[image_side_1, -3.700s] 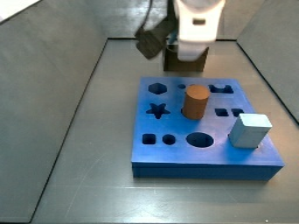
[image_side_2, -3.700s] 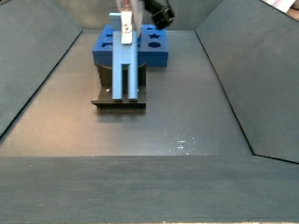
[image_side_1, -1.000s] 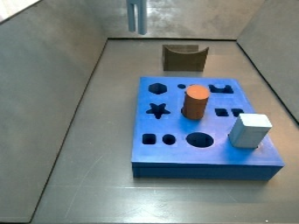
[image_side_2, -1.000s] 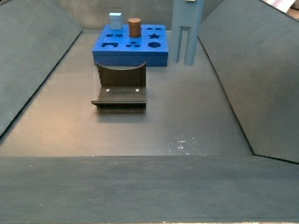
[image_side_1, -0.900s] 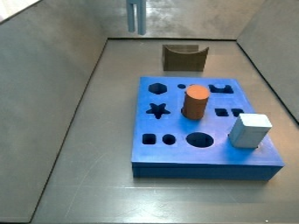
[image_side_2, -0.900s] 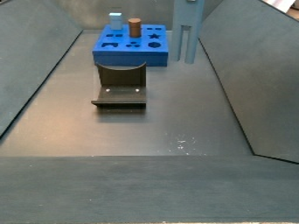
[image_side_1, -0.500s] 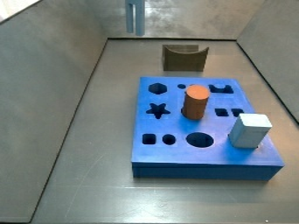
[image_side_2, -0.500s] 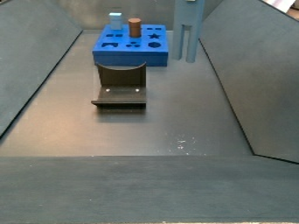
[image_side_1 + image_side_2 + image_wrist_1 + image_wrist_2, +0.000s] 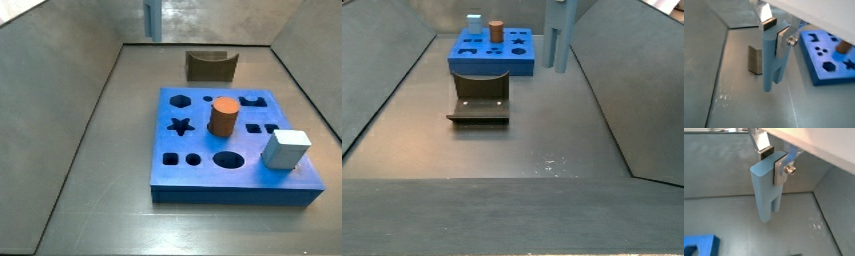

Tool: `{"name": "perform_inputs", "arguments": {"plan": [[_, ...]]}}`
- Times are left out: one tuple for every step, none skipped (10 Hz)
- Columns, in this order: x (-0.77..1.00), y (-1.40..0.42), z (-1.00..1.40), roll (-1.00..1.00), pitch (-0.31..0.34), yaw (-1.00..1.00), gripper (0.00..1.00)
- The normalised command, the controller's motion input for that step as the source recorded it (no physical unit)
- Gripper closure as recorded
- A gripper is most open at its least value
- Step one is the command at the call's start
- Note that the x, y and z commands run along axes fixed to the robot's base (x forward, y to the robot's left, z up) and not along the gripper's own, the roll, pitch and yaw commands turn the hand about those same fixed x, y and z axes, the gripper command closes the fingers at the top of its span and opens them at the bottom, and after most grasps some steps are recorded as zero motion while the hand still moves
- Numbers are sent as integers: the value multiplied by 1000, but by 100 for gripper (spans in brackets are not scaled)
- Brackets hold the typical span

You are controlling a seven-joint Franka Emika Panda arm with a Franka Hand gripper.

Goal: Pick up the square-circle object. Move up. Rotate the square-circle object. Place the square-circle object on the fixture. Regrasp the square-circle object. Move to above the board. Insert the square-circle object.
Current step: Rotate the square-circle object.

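My gripper (image 9: 775,32) is shut on the upper end of the square-circle object (image 9: 771,60), a slim pale blue-grey peg that hangs straight down from the fingers; both wrist views show this (image 9: 767,188). In both side views only the peg's lower part shows at the top edge (image 9: 151,18) (image 9: 559,35), high in the air, and the gripper itself is out of frame. The fixture (image 9: 210,66) (image 9: 480,100), a small dark block with a U notch, stands empty on the floor. The bright-blue board (image 9: 241,185) (image 9: 489,68) lies beyond it, off to one side of the peg (image 9: 809,60).
An orange cylinder (image 9: 223,116) (image 9: 496,29) and a stout pale cube (image 9: 285,149) (image 9: 474,22) stand on the board. Several cut-out holes in the board are open. Sloping grey walls enclose the dark floor on all sides.
Since 3.7 s ago the gripper has lifted the peg off the fixture and up to the top edge of the side views. Over the last second the peg has hardly moved.
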Motion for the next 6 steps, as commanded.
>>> {"name": "perform_inputs", "arguments": {"plan": [[-28,19,18,-100,36,-1000,100],[-26,18,20,-134,47,-991,100],[-26,18,21,-134,47,-831,100],[-23,18,23,-134,45,-496,100],[-20,17,25,-134,43,-303,100],[0,0,0,-92,28,-1000,100]]}}
